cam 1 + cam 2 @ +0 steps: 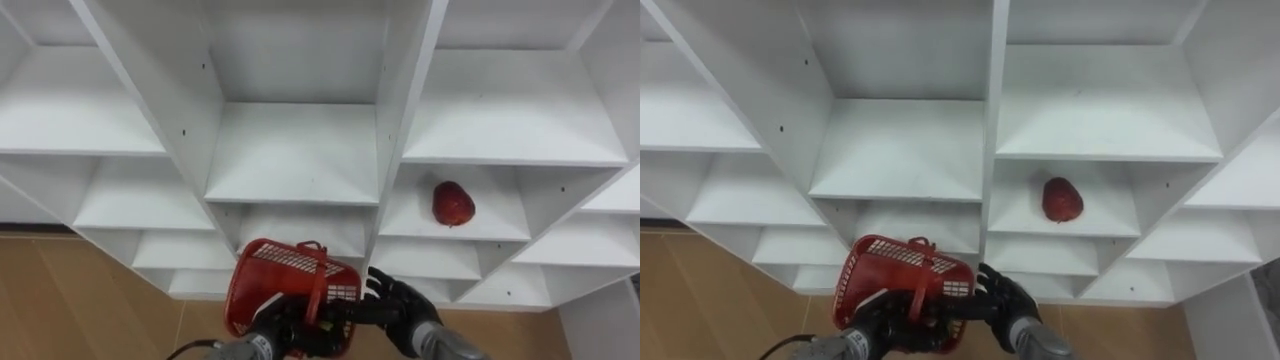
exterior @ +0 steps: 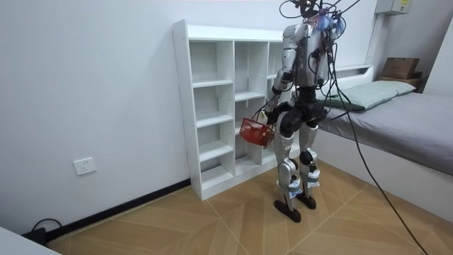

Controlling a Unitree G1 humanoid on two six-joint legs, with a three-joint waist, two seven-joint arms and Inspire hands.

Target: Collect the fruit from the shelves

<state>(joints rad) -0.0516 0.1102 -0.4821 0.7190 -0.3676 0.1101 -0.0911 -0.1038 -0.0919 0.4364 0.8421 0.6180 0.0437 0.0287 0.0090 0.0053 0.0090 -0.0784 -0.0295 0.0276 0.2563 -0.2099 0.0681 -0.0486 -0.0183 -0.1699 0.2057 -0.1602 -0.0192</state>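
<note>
A red apple (image 1: 453, 203) lies on a shelf in the right column of the white closet (image 1: 290, 150). Below it I hold a red mesh basket (image 1: 285, 280), tilted with its handle hanging across the opening. My left hand (image 1: 272, 328) is closed around the basket's handle. From the right, my right hand (image 1: 398, 302) reaches its thumb over the basket toward the handle, open. The apple sits above and to the right of both hands. In the room view the robot stands upright facing the closet (image 2: 212, 106), with the basket (image 2: 255, 132) at hip height.
The other closet shelves (image 1: 290, 150) hold nothing. Wooden floor (image 1: 60, 300) shows at the lower left. In the room view, a bed (image 2: 403, 120) stands behind the robot on the room view's right, and a white wall (image 2: 92, 92) runs to the left.
</note>
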